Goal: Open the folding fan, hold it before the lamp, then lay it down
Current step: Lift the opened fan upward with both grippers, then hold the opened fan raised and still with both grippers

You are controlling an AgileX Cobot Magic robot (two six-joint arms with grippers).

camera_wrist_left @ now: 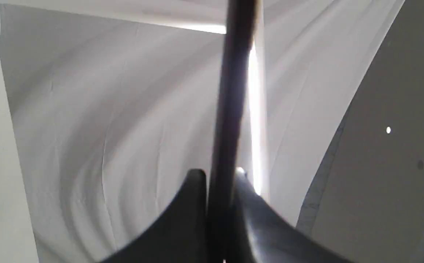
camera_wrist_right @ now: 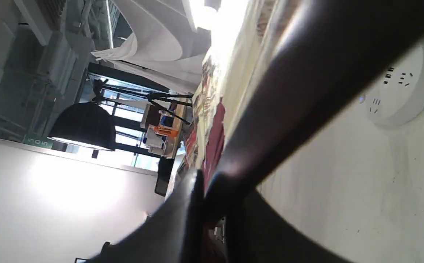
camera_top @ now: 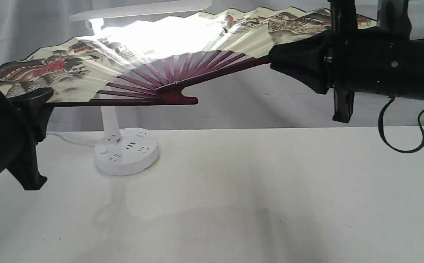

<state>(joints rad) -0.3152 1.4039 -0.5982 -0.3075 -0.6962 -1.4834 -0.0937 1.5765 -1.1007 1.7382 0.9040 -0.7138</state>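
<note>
The folding fan point(camera_top: 88, 62) is spread wide in the air, its painted cream leaf glowing where the lamp shines through. Its maroon ribs meet at a pivot near the middle. The lamp point(camera_top: 126, 149) stands behind the fan: round socketed base on the table, stem rising behind the leaf, bar head above. My left gripper point(camera_top: 42, 100) is shut on the fan's left guard, seen edge-on as a dark bar point(camera_wrist_left: 230, 109) between its fingers. My right gripper point(camera_top: 274, 62) is shut on the right guard point(camera_wrist_right: 288, 95). The lamp base point(camera_wrist_right: 405, 87) also shows in the right wrist view.
The white table point(camera_top: 234, 197) stretches below the raised fan, with a white cloth backdrop point(camera_top: 252, 98) behind it. A white cord point(camera_top: 69, 137) runs from the lamp base toward the left. Black cables point(camera_top: 401, 135) hang from the right arm.
</note>
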